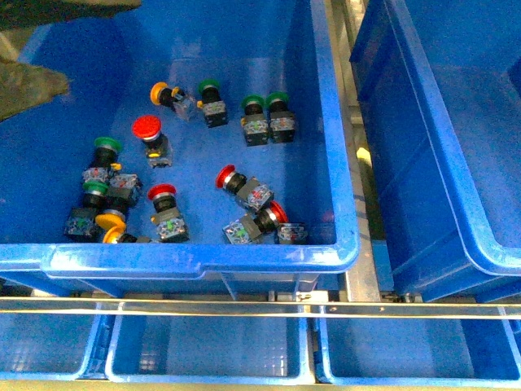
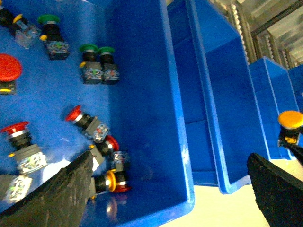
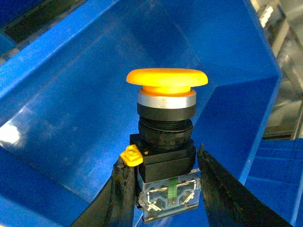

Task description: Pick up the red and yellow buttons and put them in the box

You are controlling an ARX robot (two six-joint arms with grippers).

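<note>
- Right hand (image 3: 161,158): pinching one yellow button (image 3: 165,109) by its black base and clear contact block, with a dark finger on either side.
- The held button stands upright with its cap on top. Glossy, sloped blue bin walls lie behind it. The right wrist view does not show which bin this is.
- Left hand (image 2: 170,158): spread wide, with nothing between its fingers (image 2: 57,198). It hangs above the near corner of the sorting bin (image 2: 142,85).
- Front view: the box (image 1: 456,122) stands at 3 o'clock of the sorting bin, with a metal rail (image 1: 358,277) between them.
- On the sorting bin floor, several red buttons (image 1: 146,130) lie from the centre towards 5 o'clock.
- Of the yellow buttons (image 1: 159,93), one lies at 11 o'clock and more sit at 7 o'clock.
- Green buttons (image 1: 254,104) lie along 12 o'clock and at 9 o'clock.
- Shallow bins (image 1: 203,350) sit at 6 o'clock, below the sorting bin's rim.
</note>
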